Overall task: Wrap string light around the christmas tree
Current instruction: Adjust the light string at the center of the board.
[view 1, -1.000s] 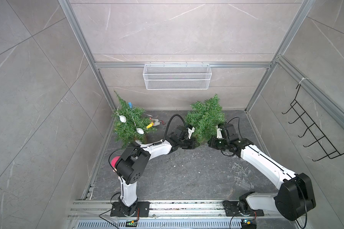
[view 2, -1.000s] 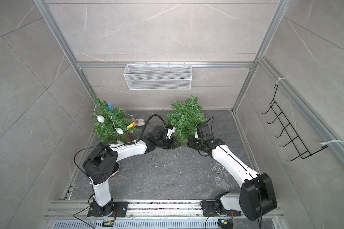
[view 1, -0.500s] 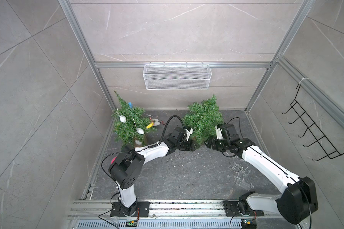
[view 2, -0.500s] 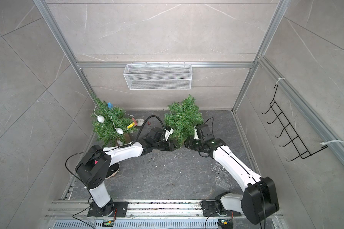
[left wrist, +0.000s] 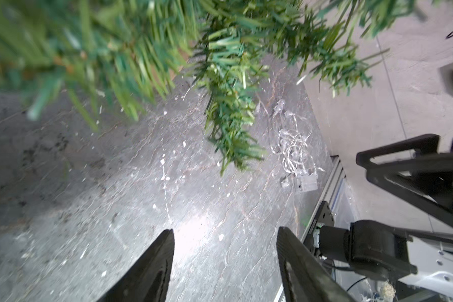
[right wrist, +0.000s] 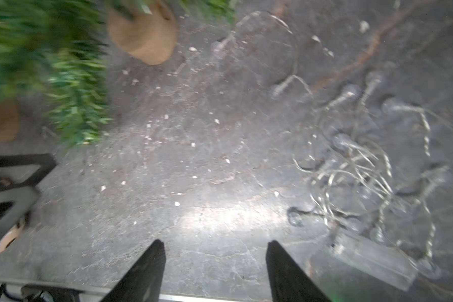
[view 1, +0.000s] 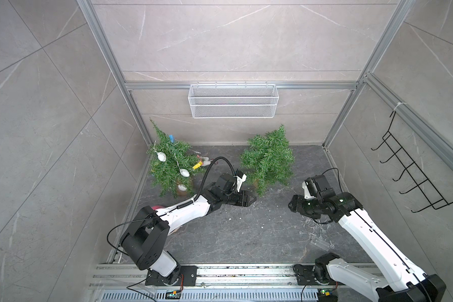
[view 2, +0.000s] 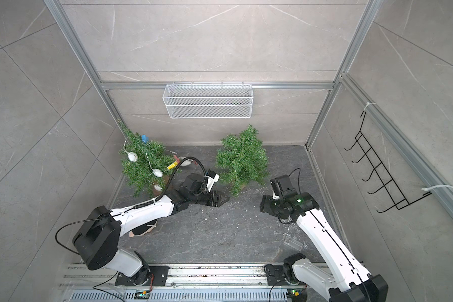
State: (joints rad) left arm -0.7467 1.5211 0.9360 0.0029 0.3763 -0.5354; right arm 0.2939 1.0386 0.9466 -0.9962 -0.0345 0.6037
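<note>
The bare green christmas tree (view 1: 268, 159) (view 2: 242, 159) stands in its brown pot (right wrist: 144, 36) at the back middle of the dark floor. The string light (view 1: 314, 227) (view 2: 288, 230) lies in a loose clear tangle on the floor at the right, with its clear battery box (right wrist: 372, 258) beside it. My left gripper (view 1: 251, 202) (left wrist: 224, 235) is open and empty, low, just left of the tree's base. My right gripper (view 1: 292, 206) (right wrist: 215, 244) is open and empty, right of the tree and above the floor next to the string light (right wrist: 364, 162) (left wrist: 293, 146).
A second tree (view 1: 170, 162) with white bulbs and ornaments stands at the back left. A white wire basket (view 1: 233, 100) hangs on the back wall. A black hook rack (view 1: 413, 172) hangs on the right wall. Small debris dots the floor.
Both grippers were shut at the base of the bare tree. They have let go, opened, and drawn back from it to either side.
</note>
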